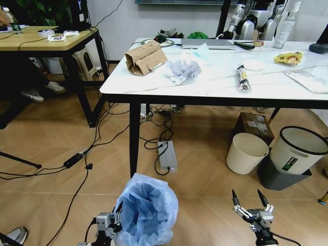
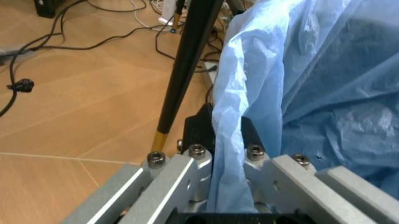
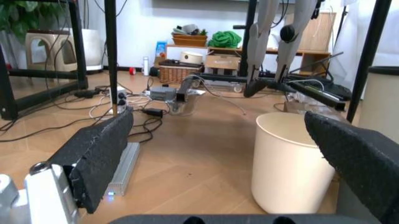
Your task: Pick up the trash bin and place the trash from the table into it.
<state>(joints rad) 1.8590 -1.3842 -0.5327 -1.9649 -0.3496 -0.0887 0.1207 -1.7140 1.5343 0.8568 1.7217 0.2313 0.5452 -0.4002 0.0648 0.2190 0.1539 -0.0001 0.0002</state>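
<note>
Crinkled blue plastic puffing over the rim of the trash bin (image 1: 147, 209), sitting on the wooden floor at 6 o'clock in the head view, in front of the table (image 1: 215, 84). No legible writing anywhere: a pale printed patch on the torn brown cardboard (image 1: 145, 57) and a green-and-white sticker on the white bin (image 1: 294, 154) at 4 o'clock, both too small for reading. Pinching the bag's edge at the bin's near-left side, the left gripper (image 1: 110, 221); in the left wrist view, fingers (image 2: 198, 133) pressed together with a fold of blue film between them. Hovering above the floor at 5 o'clock, apart from the bin, the right gripper (image 1: 250, 201), fingers spread wide and holding nothing; in the right wrist view, black pads (image 3: 100, 154) framing the cream bin (image 3: 292, 163). Lying on the tabletop at 12 o'clock, crumpled white paper (image 1: 182, 70) just beside the cardboard, and a dark wrapper (image 1: 243, 78) toward 1 o'clock.
</note>
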